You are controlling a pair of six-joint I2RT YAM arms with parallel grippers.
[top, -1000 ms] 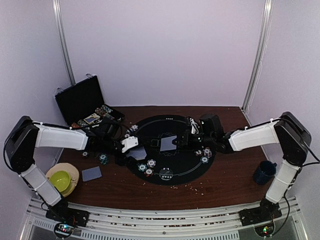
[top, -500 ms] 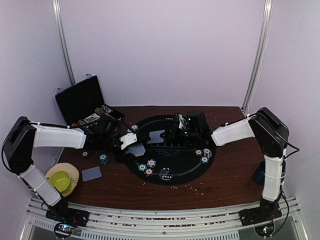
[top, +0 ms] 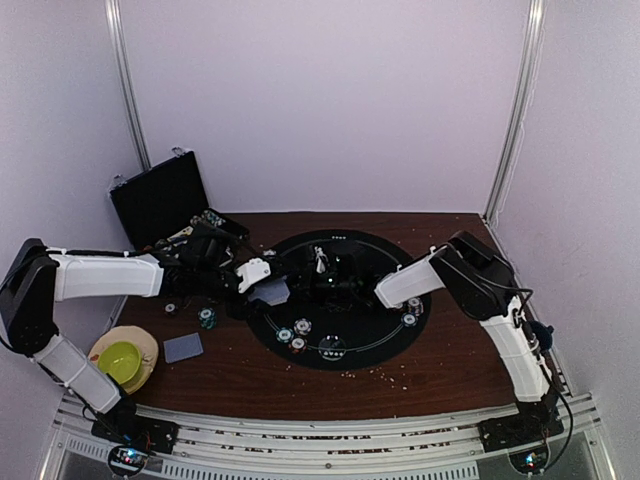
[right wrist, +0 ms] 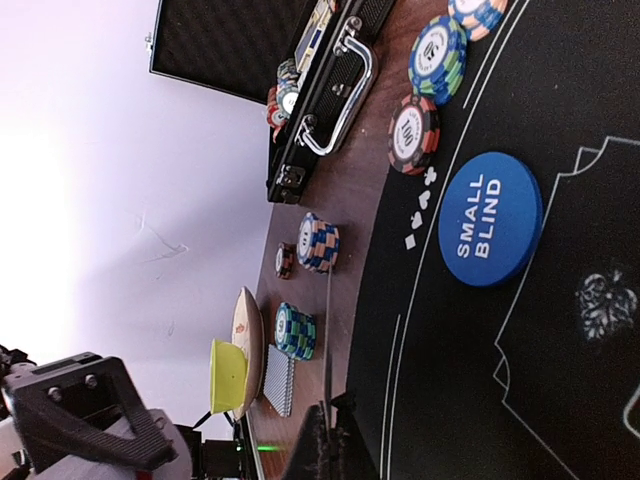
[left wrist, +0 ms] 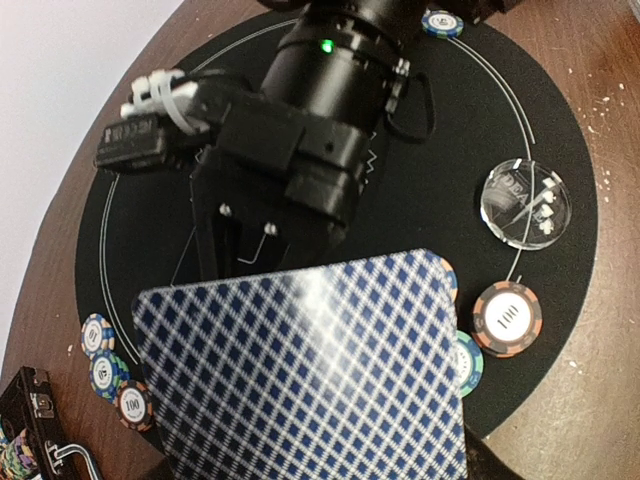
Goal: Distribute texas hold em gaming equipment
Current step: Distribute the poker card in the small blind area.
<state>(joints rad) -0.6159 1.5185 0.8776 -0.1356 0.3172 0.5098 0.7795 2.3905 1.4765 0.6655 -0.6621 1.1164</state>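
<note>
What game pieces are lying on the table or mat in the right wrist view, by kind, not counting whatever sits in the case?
Poker chip piles: 6
Button disc, blue, marked SMALL BLIND: 1
Playing card, face down: 1
Total: 8

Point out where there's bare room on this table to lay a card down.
Free: bare table in front of the mat; the mat itself between the clear disc and the right-hand chips. Crowded: the mat's left side, around the held card and chip stacks.
</note>
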